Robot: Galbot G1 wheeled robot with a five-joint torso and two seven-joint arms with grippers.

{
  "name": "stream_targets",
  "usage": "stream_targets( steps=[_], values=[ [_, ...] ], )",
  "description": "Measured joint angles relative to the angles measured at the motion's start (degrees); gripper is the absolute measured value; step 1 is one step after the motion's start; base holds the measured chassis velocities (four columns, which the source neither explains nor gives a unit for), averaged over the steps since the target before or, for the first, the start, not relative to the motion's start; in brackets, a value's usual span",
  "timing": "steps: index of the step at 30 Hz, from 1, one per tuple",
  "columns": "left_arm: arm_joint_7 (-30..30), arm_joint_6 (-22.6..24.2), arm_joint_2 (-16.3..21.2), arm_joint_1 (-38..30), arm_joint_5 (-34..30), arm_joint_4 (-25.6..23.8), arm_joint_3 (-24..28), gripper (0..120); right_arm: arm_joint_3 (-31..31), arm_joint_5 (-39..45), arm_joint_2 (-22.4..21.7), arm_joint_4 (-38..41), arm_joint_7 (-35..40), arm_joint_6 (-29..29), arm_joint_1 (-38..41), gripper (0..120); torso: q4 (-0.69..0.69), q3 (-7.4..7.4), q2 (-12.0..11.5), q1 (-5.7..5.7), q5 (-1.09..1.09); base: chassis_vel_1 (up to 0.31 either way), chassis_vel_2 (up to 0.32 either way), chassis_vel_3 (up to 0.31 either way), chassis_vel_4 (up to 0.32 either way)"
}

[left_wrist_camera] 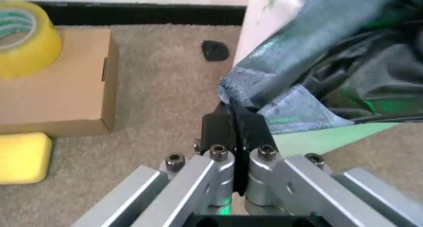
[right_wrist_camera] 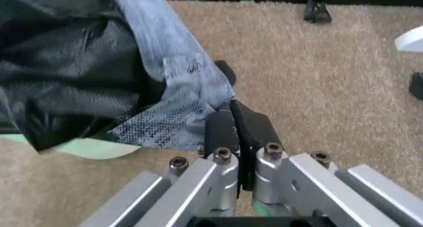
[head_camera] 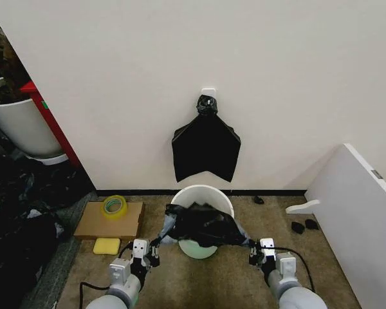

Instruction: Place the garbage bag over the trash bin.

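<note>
Head view: garbage bag [head_camera: 202, 225] stretched between left tool [head_camera: 153, 253] and right tool [head_camera: 253, 252].

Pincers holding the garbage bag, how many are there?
2: the left pincer grips the garbage bag at its left edge, the right pincer at its right edge, stretched over the trash bin.

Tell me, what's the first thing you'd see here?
The crinkly black garbage bag stretched over the near side of the white trash bin on the carpet by the wall. The left gripper and right gripper each pinch a corner of it. Above, a flat black bag bundle hangs on the wall.
</note>
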Motion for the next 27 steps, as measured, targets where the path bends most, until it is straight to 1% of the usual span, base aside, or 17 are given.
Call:
stream_targets(
  steps=[1,5,9,13,14,15,16,17,19,21,23,24,27],
  values=[
    [0.0,0.0,0.0,0.0,0.0,0.0,0.0,0,0.0,0.0,0.0,0.0,0.0,0.0,0.0,0,0.0,0.0,0.0,0.0,0.0,0.0,0.0,0.0,0.0],
    [0.05,-0.51,-1.98,-3.02,0.11,3.99,0.92,0,-0.65,-0.07,1.02,-2.53,0.93,1.19,1.9,0,-0.01,0.0,0.0,0.0,-0.01,0.0,0.0,0.0,0.0],
    [0.22,-2.06,-3.4,-4.1,0.18,5.49,1.29,0,-0.86,-0.06,1.9,-3.25,0.86,3.02,2.3,0,-0.01,0.0,0.0,0.0,-0.01,0.0,0.0,0.0,0.0],
    [0.75,-3.84,-3.92,-3.59,0.21,5.67,0.88,0,-0.56,0.37,2.43,-3.4,-0.03,4.57,1.91,0,0.0,0.0,0.0,0.0,-0.01,0.0,0.0,0.0,0.0],
    [0.96,-4.22,-3.81,-2.97,0.25,5.26,0.5,0,-0.31,0.4,2.41,-3.21,-0.44,4.86,1.4,2,0.0,0.0,0.0,0.0,-0.01,0.0,0.0,0.0,0.0],
    [1.18,-4.36,-3.62,-2.38,0.27,4.67,0.24,5,-0.14,0.4,2.36,-2.94,-0.58,5.07,0.97,5,-0.01,0.0,0.0,0.0,0.0,0.0,0.0,0.0,0.0],
    [1.18,-4.36,-3.62,-2.38,0.27,4.67,0.24,5,-0.14,0.4,2.36,-2.94,-0.58,5.07,0.97,5,-0.01,0.0,0.0,0.0,0.0,0.0,0.0,0.0,0.0],
    [1.38,-4.38,-3.37,-1.6,0.31,3.96,0.05,10,0.12,0.34,2.22,-2.49,-0.71,5.28,0.46,11,-0.01,0.0,0.0,0.0,0.0,0.0,0.0,0.0,0.0],
    [1.84,-4.5,-3.03,-0.15,0.27,2.59,-0.17,19,0.65,0.1,1.79,-1.38,-1.15,6.07,-0.81,20,0.0,0.0,0.0,0.0,-0.01,0.0,0.0,0.0,0.0],
    [1.98,-4.57,-2.95,0.13,0.25,2.29,-0.26,21,0.81,-0.01,1.68,-1.07,-1.35,6.31,-1.16,22,0.0,0.0,0.0,0.0,-0.01,0.0,0.0,0.0,0.0],
    [3.15,-4.61,-1.92,2.34,0.13,0.12,-1.04,32,1.84,-0.71,0.92,0.5,-2.52,7.68,-3.66,33,-0.01,0.0,0.0,0.0,0.0,0.0,0.0,0.0,0.0],
    [3.15,-4.61,-1.92,2.34,0.13,0.12,-1.04,32,1.84,-0.71,0.92,0.5,-2.52,7.68,-3.66,33,-0.01,0.0,0.0,0.0,0.0,0.0,0.0,0.0,0.0],
    [5.22,-5.65,-0.8,5.83,-0.45,-2.02,-2.68,46,3.82,-1.44,0.23,2.29,-3.59,9.51,-7.04,49,0.0,0.0,0.0,0.0,-0.01,0.0,0.0,0.0,0.0]
  ],
)
